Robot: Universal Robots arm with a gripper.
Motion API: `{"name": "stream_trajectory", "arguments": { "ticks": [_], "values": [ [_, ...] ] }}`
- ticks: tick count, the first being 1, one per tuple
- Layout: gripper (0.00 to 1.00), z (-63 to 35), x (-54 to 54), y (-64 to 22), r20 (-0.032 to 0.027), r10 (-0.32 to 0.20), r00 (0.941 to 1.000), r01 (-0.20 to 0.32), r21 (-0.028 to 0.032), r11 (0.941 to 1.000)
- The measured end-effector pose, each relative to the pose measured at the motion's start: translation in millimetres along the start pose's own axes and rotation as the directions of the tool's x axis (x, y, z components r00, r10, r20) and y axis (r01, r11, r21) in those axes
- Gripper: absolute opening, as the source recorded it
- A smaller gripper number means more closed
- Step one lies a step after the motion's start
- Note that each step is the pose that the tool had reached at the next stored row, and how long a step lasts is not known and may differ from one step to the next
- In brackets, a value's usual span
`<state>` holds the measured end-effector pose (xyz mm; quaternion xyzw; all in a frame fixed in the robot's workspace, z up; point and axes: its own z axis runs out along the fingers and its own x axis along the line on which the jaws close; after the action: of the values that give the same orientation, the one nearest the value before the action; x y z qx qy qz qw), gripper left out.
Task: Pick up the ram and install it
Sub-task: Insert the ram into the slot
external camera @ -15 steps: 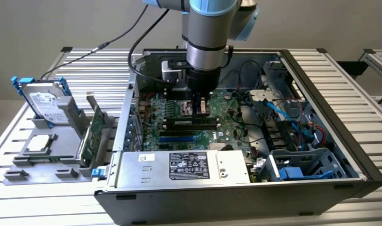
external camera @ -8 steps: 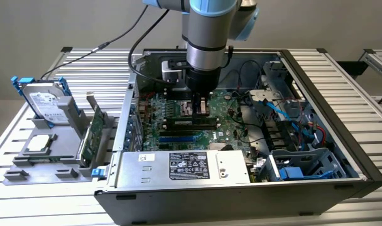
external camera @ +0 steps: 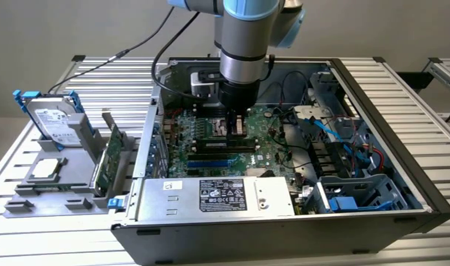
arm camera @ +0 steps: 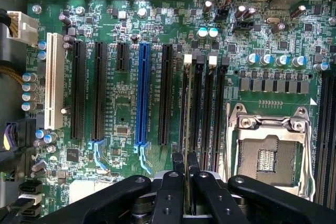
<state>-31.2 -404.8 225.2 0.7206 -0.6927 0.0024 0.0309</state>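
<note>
Claw [arm camera: 186, 182] fingers sit nearest the lens, pressed onto the ram [arm camera: 187, 124], which is pinched edge-on between them. Ram stands upright, its length running out from the claw along the black slots [arm camera: 211, 108] just beside the socket [arm camera: 268, 153], between socket and blue slot [arm camera: 142, 93]. Whether its lower edge is seated in a slot cannot be told. Exterior view: claw [external camera: 236, 123] low over the motherboard [external camera: 182, 145] inside the open case [external camera: 247, 246], ram [external camera: 238, 129] in its grip. Hard drive [external camera: 55, 119] stands outside the case, well apart from the socket.
</note>
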Motion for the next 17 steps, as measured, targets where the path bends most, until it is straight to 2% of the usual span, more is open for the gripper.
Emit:
{"name": "stream_trajectory", "arguments": {
  "ticks": [17],
  "values": [
    [0.14, 6.0, -3.4, -0.4, -0.0129, 0.0, 0.9999, 0.0, -0.0005, 1.0]
  ]
}}
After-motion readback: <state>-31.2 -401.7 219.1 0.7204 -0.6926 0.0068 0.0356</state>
